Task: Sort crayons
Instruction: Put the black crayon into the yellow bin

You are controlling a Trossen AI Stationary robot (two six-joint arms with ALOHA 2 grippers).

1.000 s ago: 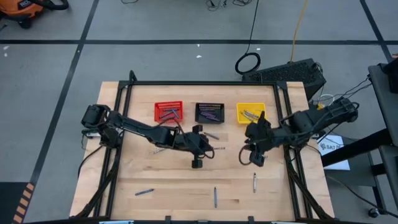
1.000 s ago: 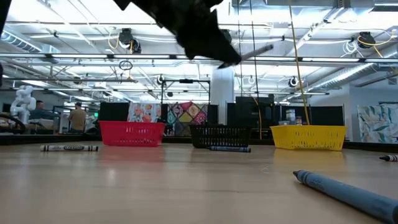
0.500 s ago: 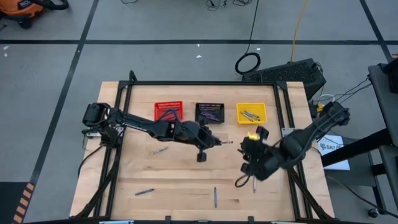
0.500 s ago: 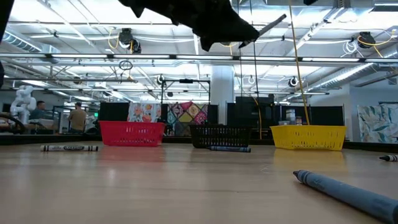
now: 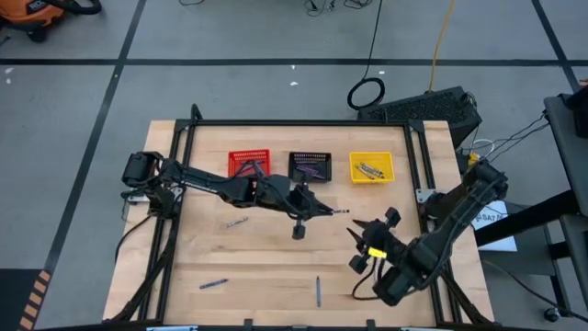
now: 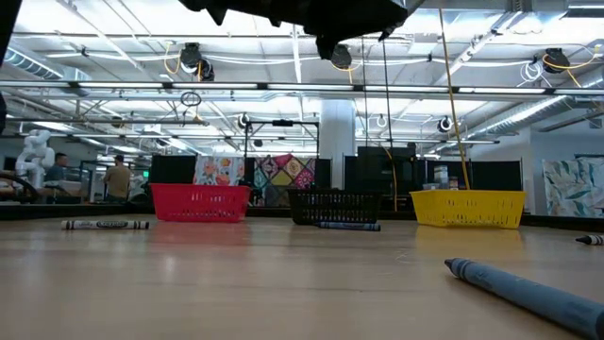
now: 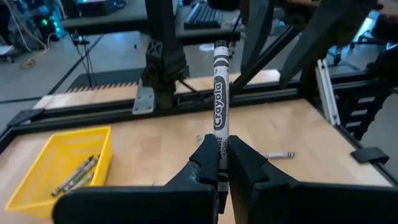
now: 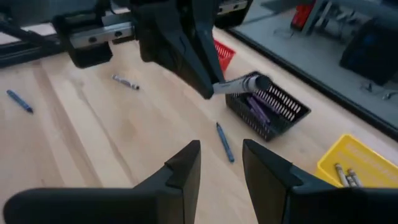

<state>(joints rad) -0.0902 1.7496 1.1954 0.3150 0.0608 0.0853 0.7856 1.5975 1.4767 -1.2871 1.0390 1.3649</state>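
Observation:
My left gripper (image 5: 323, 210) hangs above the table's middle, in front of the black basket (image 5: 310, 165), and is shut on a grey crayon (image 7: 219, 93). That crayon also shows in the right wrist view (image 8: 244, 83). My right gripper (image 5: 356, 248) is open over the right half of the table, nearer the front edge, with nothing between its fingers (image 8: 186, 167). Loose crayons lie flat on the wood: a grey one (image 5: 237, 222), a blue one (image 5: 213, 284), another (image 5: 318, 291), and a blue one (image 8: 224, 142) beside the black basket. My left gripper pinches the grey crayon's near end (image 7: 219, 148) between its two fingers. The fingers come almost level from the table's left, and the crayon sticks straight out beyond them toward the right, in line with them. It is lifted clear of the table.
The red basket (image 5: 249, 165), the black basket and the yellow basket (image 5: 371, 166) stand in a row at the table's far side, each with crayons in it. A black frame (image 5: 294, 123) runs round the table. Bare wood lies between the arms and the front edge.
My left gripper has tipped up from a slant to nearly level, risen a little and gone toward the table's right, carrying the grey crayon. My right gripper has swung from beside the yellow basket toward the near edge, sunk lower and turned, staying open.

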